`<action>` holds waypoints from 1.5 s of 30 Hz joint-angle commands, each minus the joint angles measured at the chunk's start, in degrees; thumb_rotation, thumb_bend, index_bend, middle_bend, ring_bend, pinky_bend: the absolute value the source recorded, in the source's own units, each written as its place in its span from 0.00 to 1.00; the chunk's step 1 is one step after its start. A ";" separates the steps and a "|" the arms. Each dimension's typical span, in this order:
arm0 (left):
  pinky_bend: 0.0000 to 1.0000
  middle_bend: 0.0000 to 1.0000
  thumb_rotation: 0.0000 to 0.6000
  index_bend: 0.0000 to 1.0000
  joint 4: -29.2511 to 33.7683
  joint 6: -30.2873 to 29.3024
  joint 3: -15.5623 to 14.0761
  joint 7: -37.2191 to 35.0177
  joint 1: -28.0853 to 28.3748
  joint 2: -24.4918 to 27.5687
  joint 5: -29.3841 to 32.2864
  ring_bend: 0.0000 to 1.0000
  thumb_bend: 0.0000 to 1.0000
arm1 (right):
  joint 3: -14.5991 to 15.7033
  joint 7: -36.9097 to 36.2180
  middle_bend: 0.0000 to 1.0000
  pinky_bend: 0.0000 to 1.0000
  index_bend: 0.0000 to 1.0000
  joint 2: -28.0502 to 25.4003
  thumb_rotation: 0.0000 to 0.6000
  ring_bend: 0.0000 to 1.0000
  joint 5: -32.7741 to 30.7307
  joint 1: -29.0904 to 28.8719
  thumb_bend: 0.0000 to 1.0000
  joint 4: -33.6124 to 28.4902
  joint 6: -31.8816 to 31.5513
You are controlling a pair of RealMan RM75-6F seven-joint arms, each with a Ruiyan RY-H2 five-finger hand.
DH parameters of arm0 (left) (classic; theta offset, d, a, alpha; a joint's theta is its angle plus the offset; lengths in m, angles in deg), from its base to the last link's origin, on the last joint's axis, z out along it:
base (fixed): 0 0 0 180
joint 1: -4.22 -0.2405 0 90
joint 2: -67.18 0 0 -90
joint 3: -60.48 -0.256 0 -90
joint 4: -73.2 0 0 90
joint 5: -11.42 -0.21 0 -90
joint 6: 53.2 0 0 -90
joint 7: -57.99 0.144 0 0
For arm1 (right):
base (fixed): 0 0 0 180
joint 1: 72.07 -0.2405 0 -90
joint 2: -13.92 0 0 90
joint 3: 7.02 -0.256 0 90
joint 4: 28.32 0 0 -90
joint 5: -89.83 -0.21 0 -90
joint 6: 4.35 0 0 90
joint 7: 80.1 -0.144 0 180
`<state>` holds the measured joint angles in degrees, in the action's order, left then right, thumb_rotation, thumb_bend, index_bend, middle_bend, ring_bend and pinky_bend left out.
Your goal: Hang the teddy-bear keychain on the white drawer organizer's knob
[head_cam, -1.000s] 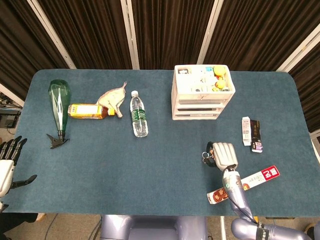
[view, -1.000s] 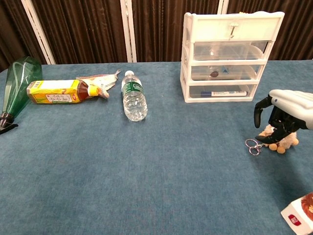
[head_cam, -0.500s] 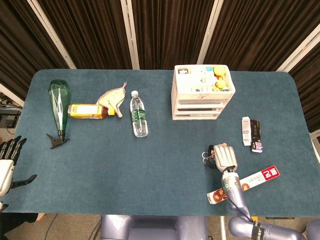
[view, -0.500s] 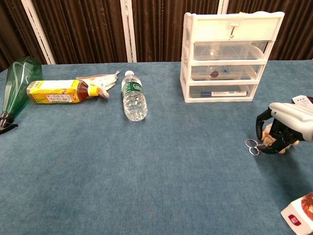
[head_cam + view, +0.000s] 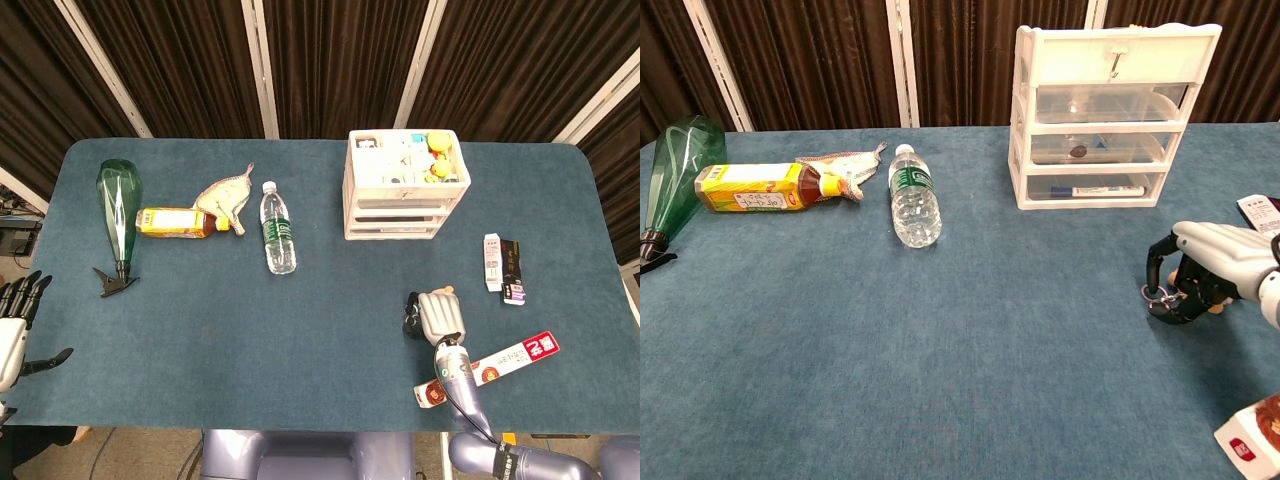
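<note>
Resting on the blue table near its front right, the teddy-bear keychain is showing only as a small tan plush shape with silver split rings at its left end. The right hand is arching over it, dark fingertips curling down around the plush and rings; whether they are actually pinching it cannot be told. The white drawer organizer is standing well apart at the table's far side, its top-drawer knob bare. The left hand is hanging off the table's left edge with fingers spread, holding nothing. Labels are appearing on the water bottle, the yellow tea bottle and the red-and-white box, but none is legible.
</note>
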<state>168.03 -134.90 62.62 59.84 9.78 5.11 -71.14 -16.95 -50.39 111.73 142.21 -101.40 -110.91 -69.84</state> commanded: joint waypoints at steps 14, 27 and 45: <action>0.00 0.00 1.00 0.00 0.15 0.28 0.08 -0.04 0.11 0.05 0.34 0.00 0.00 | -0.58 -0.21 1.00 0.97 0.50 1.21 1.00 1.00 -0.64 -0.42 0.35 2.31 0.91; 0.00 0.00 1.00 0.00 0.26 0.34 0.08 -0.08 0.13 0.10 0.41 0.00 0.00 | -1.12 0.89 1.00 0.97 0.50 0.63 1.00 1.00 -1.62 -0.86 0.35 2.17 1.32; 0.00 0.00 1.00 0.00 0.61 0.56 0.12 -0.27 0.15 0.21 0.79 0.00 0.00 | -0.38 0.47 1.00 0.97 0.64 1.88 1.00 1.00 -2.23 -0.76 0.36 4.23 2.16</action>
<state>168.63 -134.34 62.74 59.57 9.93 5.32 -70.35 -17.32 -49.68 113.54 139.72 -102.20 -106.71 -67.57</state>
